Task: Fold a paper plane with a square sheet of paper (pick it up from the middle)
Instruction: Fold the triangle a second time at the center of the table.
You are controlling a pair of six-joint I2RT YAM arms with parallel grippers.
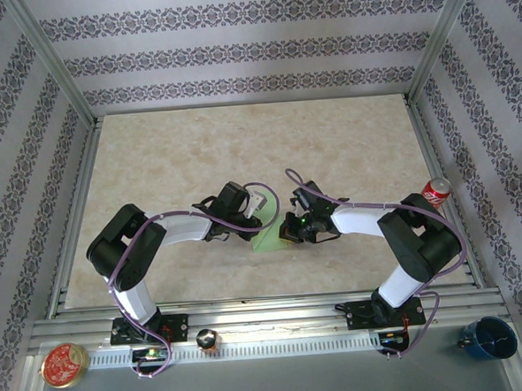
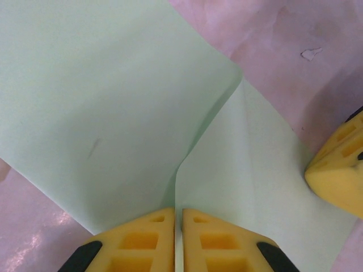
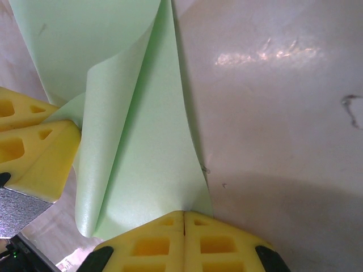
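pale-green paper (image 2: 113, 113), red can (image 1: 435, 190), label unreadable

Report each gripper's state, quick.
Left gripper: slightly open, with the square sheet of paper between its fingers.
Right gripper: closed, pinching the same sheet at its edge.

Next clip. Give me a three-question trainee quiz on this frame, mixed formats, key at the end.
1. True or false: the left pincer and the right pincer are each shut on the sheet of paper.
2. At the right edge of the table, what sits? A) red can B) glass bottle C) bowl
3. Does the sheet lie flat?
Key: 1 false; 2 A; 3 no, it is buckled and curled between the pincers.
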